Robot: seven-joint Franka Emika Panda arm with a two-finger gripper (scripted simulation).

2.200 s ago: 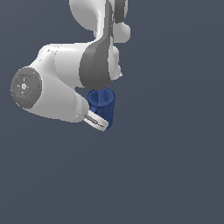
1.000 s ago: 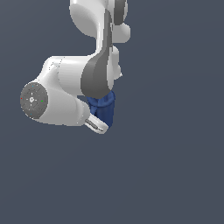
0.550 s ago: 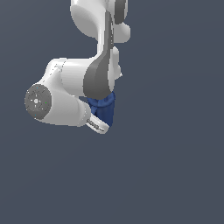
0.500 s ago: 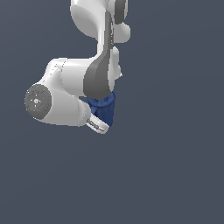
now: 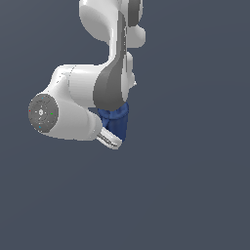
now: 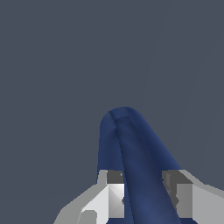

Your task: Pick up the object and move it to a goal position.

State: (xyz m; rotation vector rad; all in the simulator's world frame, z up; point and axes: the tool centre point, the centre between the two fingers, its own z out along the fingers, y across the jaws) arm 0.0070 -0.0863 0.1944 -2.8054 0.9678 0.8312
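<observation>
Since a little while ago almost nothing has changed: my arm sits in the same bent pose, and the dark blue mug is still tucked under it. A bit further back, more of the mug showed and my big round joint was turned differently. All around me is plain dark grey space, with open room on every side and no edge to bump into. The exterior view shows my white arm hiding part of the mug, with one pale finger poking out below it. The wrist view shows the mug close up, squeezed between my two fingers, so my gripper is closed tight on it.
</observation>
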